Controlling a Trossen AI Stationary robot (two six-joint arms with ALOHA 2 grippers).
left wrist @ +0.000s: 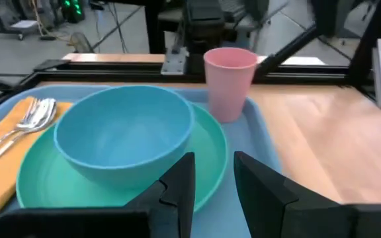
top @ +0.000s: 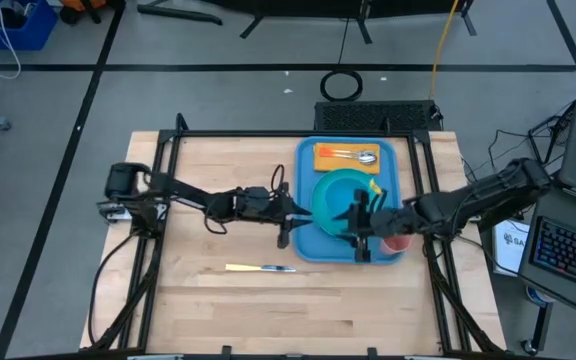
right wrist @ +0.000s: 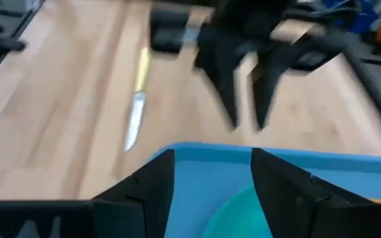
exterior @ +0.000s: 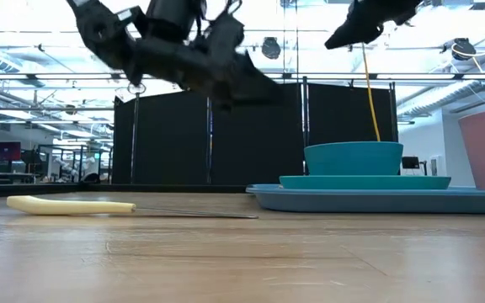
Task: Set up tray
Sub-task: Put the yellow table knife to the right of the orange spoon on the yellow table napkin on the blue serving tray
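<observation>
A: What's on the tray (top: 306, 245) so far?

B: Plate (top: 330, 190), bowl (left wrist: 121, 135), cup (left wrist: 229, 82), and a napkin (top: 346, 156) with fork and spoon at the far end. The tray sits right of the table's middle.

A: What's left?

B: The knife (top: 260, 268), lying on the table right by the tray's near left corner.

A: And the grippers?

B: The left gripper (top: 290, 213) hovers at the tray's left rim, fingers apart and empty. The right gripper (top: 358, 228) hangs over the tray, also apart and empty.

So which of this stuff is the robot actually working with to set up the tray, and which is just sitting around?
Part of the job:
- blue tray
- turquoise plate with blue bowl
- pink cup
- orange napkin with spoon and fork
- knife, not yet on the tray

Just lying about:
- computer keyboard
- cable coil on the floor
</observation>
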